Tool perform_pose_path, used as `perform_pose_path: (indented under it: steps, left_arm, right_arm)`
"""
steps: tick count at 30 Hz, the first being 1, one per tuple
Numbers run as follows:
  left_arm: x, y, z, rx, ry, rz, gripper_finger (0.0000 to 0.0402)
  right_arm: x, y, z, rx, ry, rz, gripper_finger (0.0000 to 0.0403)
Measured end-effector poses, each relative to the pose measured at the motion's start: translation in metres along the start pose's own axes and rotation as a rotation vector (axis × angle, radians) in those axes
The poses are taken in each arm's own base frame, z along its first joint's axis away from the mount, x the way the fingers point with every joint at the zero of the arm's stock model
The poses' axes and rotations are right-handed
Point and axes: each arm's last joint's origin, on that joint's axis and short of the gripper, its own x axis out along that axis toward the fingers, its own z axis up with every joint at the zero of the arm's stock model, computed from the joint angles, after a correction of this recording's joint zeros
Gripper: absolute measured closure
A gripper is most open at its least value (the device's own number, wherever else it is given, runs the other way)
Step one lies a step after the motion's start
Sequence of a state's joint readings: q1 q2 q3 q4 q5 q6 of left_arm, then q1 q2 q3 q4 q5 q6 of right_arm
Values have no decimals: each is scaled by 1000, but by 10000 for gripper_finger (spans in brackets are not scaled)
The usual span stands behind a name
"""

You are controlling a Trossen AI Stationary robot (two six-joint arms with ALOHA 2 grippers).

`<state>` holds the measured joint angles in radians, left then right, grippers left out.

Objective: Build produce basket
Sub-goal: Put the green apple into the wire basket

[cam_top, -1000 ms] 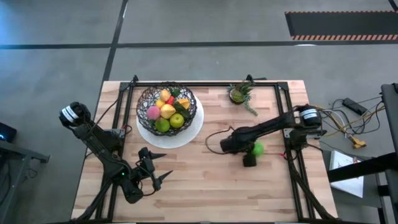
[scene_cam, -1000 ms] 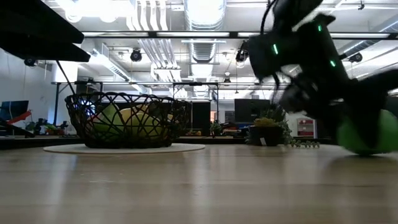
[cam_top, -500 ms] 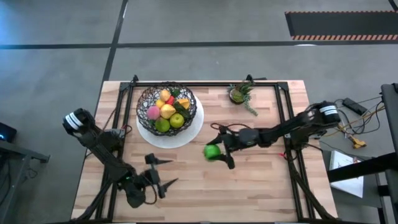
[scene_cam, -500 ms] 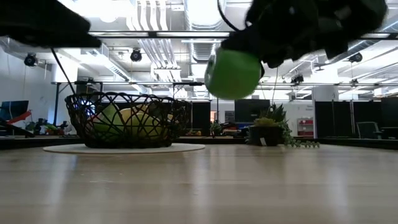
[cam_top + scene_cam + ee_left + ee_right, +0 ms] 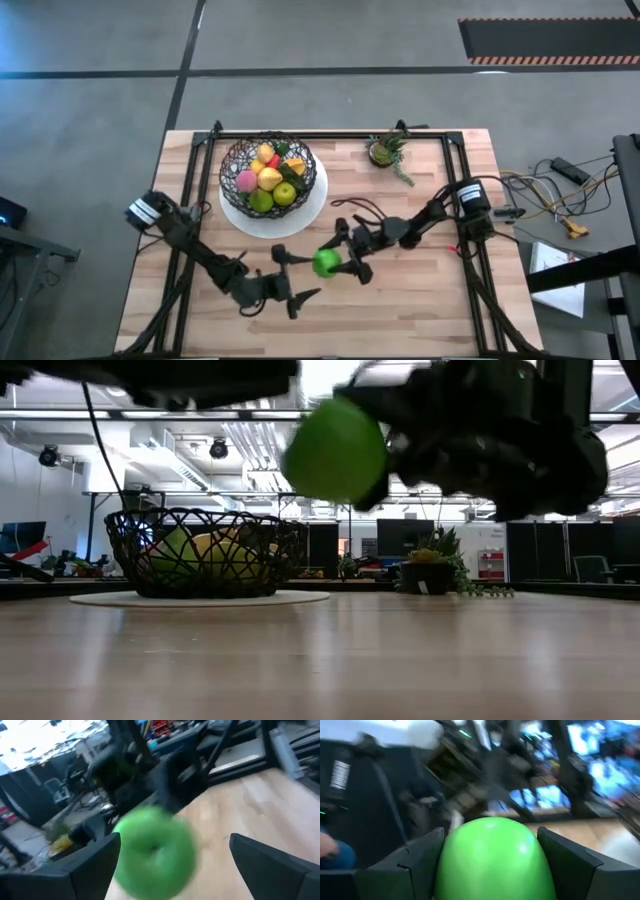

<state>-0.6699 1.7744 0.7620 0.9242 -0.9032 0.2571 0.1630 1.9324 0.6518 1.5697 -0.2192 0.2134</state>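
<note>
A green apple (image 5: pixel 326 263) hangs in the air over the table's middle, with my right gripper (image 5: pixel 341 257) shut on it. It also shows in the low view as the apple (image 5: pixel 335 450), well above the tabletop. My left gripper (image 5: pixel 300 276) stands open just to its left, pointing level at it. In the left wrist view the apple (image 5: pixel 155 852) shows between that gripper's two fingers; touching or apart, I cannot tell. The black wire basket (image 5: pixel 238 158) holds several pieces of produce (image 5: pixel 270 180) and rests on a white plate (image 5: pixel 305 215). My right gripper pinches the apple between its two fingers, one on each opposite side (image 5: pixel 451 865). The fingers (image 5: pixel 417 862) come at it about level from the table's right side. The apple is lifted clear of the table.
A small potted plant (image 5: pixel 385 150) stands at the far right of the table. Black frame rails (image 5: pixel 470 230) run along the table's left, far and right edges. Bare wood lies along the near edge (image 5: pixel 400 320).
My right gripper has lifted the green apple off the table on the right. It has carried the apple toward the table's left and tipped from pointing down to about level. My left gripper has moved toward the table's right, toward the apple, rolling as it went.
</note>
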Motion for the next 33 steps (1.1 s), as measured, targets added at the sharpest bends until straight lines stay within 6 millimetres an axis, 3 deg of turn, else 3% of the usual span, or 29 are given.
perform_pose_path:
  steps: [4,8,33]
  left_arm:
    - [7,5,-3,0,5,24,45]
    - [7,6,-2,33,1,21,45]
    - [21,16,-1,197,-25,-61,44]
  right_arm:
    - [17,1,6,-16,-27,99,123]
    - [22,3,12,-24,-46,142,123]
    - [22,3,13,-25,-43,146,122]
